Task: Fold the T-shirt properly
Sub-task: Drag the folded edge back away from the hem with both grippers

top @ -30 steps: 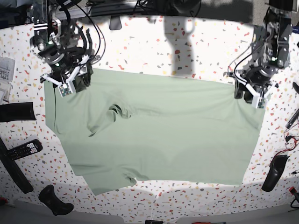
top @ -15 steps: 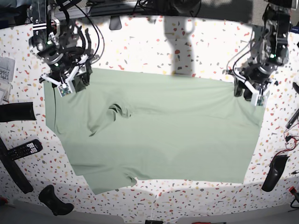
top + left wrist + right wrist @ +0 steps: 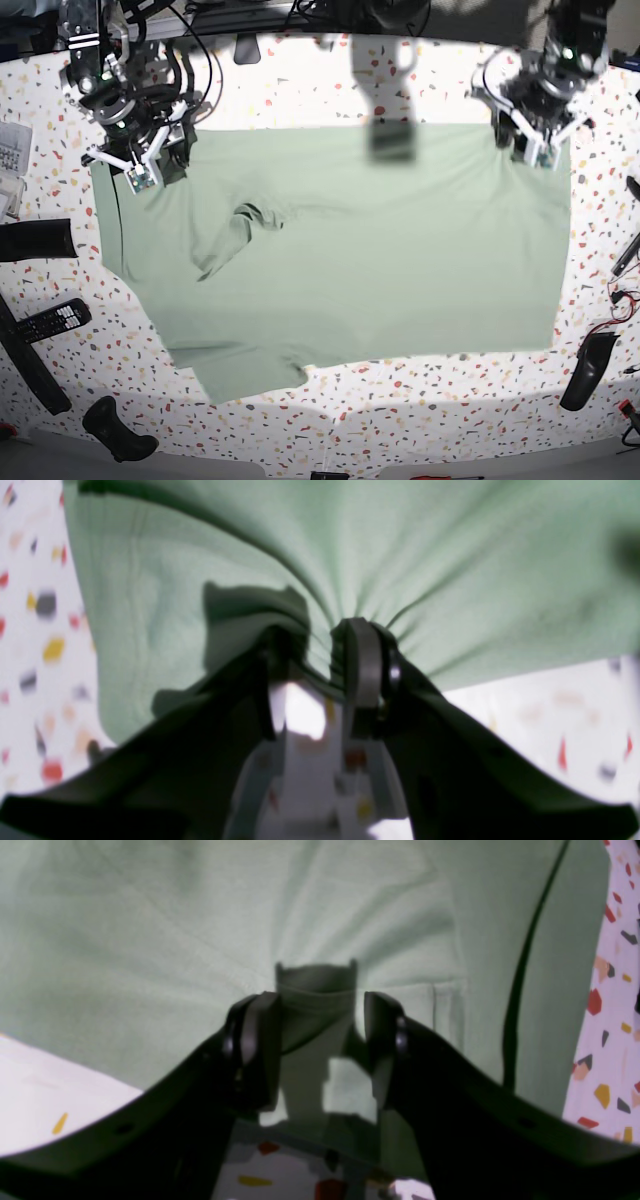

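Observation:
The pale mint-green T-shirt (image 3: 380, 250) lies spread wide over the speckled table (image 3: 420, 420), with a crumpled fold near its left-centre. My left gripper (image 3: 532, 150) is at the shirt's far right corner. In the left wrist view the left gripper (image 3: 320, 655) is shut on a bunch of the T-shirt (image 3: 350, 545), and creases fan out from the pinch. My right gripper (image 3: 150, 172) is at the far left corner. In the right wrist view the right gripper (image 3: 317, 1025) clamps a thick fold of the T-shirt (image 3: 125, 940).
A black remote (image 3: 50, 320) and other dark tools (image 3: 35, 240) lie along the left edge. A black handle (image 3: 115, 430) sits at the front left and another black tool (image 3: 590, 370) at the right. A thin dark fold line runs down the cloth's left side.
My left arm has moved toward the far side of the table, pulling the shirt's far edge with it. The cloth has shifted that way and lies flatter and more stretched.

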Robot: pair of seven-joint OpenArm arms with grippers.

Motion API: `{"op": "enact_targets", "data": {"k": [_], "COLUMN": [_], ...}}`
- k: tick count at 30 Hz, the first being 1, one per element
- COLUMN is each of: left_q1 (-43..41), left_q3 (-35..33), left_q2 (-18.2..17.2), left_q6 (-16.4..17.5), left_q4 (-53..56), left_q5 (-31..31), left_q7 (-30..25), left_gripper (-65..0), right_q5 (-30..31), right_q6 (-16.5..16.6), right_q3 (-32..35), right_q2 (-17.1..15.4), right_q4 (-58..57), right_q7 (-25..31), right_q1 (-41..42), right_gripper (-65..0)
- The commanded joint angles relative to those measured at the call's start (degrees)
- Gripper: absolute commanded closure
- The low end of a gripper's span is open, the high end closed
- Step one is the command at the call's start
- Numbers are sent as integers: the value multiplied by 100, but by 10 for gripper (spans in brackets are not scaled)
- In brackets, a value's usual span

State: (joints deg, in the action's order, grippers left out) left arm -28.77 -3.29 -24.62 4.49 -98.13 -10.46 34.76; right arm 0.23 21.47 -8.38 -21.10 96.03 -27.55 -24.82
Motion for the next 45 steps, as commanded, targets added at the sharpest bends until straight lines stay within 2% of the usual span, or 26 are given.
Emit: {"op": "enact_targets", "data": {"k": [1, 5, 13, 25, 36, 39, 45], "left_q1": [-358, -704, -1139, -1137, -1034, -992, -994], "left_q3": [-81, -81, -81, -81, -81, -81, -81], "left_q2": [-15, -13, -13, -15, -13, -15, -15], "left_q6": [-17, -289, -302, -302, -304, -452, -636], "left_q4": [105, -153, -566, -1506, -1517, -1532, -1930], "left_q5": [293, 605, 804, 896, 916, 938, 1379], "left_q7": [1346, 1368, 1486, 1705, 1626, 1646, 1740], "left_gripper": [-176, -177, -176, -177, -177, -177, -177], "right_q5": [-63, -63, -63, -68, -68, -68, -68], "right_q6": [0, 0, 0, -94, -133, -133, -133], "right_q3": [-28, -28, -28, -28, -28, -28, -28], "right_q2": [-83, -83, -79, -79, -81, -81, -81], "right_q4": [52, 66, 389, 1003, 1016, 1016, 1141], "right_q7": [-144, -138, -144, -361, -748, -765, -944], "right_q1": [-68, -306, -957, -1692, -1716, -1729, -1731], "right_gripper": [-266, -266, -266, -266, -266, -266, -266]}}
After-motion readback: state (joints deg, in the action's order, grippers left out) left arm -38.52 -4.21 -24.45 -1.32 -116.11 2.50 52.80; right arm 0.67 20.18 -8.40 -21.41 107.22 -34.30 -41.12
